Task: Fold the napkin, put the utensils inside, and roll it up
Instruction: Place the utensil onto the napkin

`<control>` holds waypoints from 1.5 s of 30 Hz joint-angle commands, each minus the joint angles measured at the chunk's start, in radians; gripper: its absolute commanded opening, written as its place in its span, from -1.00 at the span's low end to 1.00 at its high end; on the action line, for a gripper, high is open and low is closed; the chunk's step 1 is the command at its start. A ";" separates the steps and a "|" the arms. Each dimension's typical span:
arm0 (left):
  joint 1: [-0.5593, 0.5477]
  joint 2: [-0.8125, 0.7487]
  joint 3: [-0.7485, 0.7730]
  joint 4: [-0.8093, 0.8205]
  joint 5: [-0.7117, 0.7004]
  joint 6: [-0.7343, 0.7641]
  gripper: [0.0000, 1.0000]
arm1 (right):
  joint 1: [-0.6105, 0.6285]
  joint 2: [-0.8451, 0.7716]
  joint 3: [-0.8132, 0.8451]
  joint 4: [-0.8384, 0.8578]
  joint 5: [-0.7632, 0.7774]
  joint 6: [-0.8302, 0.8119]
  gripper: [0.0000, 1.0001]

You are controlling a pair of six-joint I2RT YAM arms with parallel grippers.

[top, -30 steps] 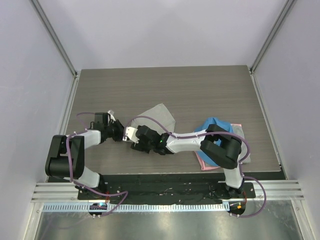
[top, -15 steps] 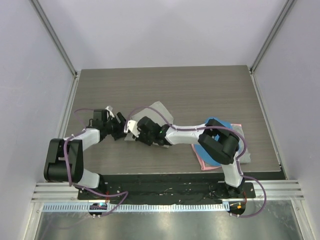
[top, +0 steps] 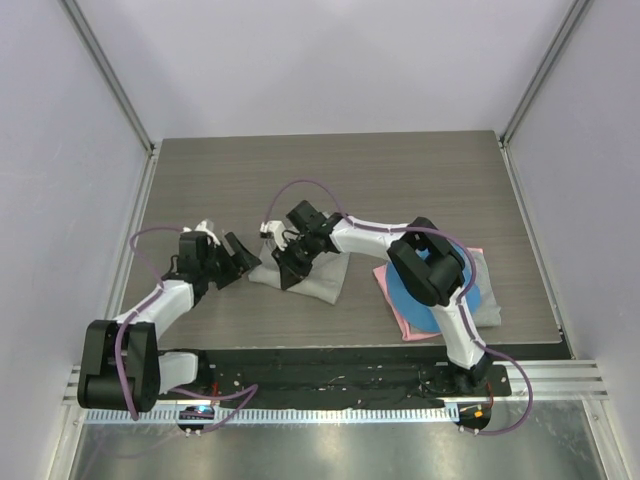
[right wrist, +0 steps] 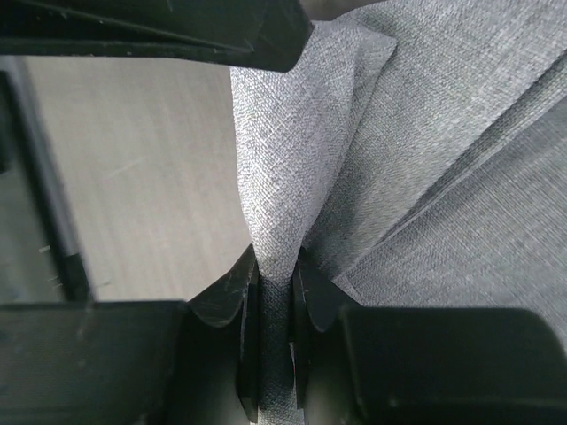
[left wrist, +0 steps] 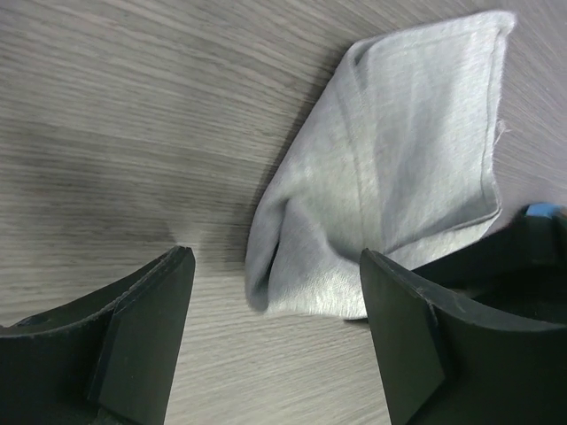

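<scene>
The light grey napkin lies folded in a bundle on the table, left of centre. My right gripper is shut on a raised fold of the napkin, and the cloth is pinched between both fingertips. My left gripper stands open just left of the bundle. The napkin's rounded corner lies ahead of its fingers and touches neither. The utensils are out of view.
A blue plate lies on a pink cloth at the right front, with another grey cloth under them. The right arm's purple cable loops above the napkin. Metal frame posts border the table on both sides.
My left gripper has opened, let go of the napkin and drawn back to the left. My right gripper has closed on a fold of the napkin. The cloth now lies bundled nearer the front.
</scene>
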 commanded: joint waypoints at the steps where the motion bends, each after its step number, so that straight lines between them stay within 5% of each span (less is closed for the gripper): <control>1: 0.001 -0.031 -0.043 0.143 0.064 0.014 0.60 | -0.027 0.060 0.045 -0.093 -0.266 0.084 -0.65; 15: -0.001 0.001 -0.107 0.292 0.150 0.031 0.29 | -0.148 0.244 0.085 -0.009 -0.446 0.221 -0.70; 26: -0.001 0.106 -0.089 0.380 0.176 0.037 -0.39 | -0.164 0.272 0.087 0.011 -0.442 0.247 -0.68; 34: -0.002 0.179 -0.035 0.321 0.176 0.039 -1.00 | -0.164 0.139 0.082 0.008 -0.290 0.268 -0.28; 45: -0.001 0.231 0.057 0.137 0.168 0.028 -1.00 | -0.139 -0.137 -0.006 0.020 0.024 0.163 0.12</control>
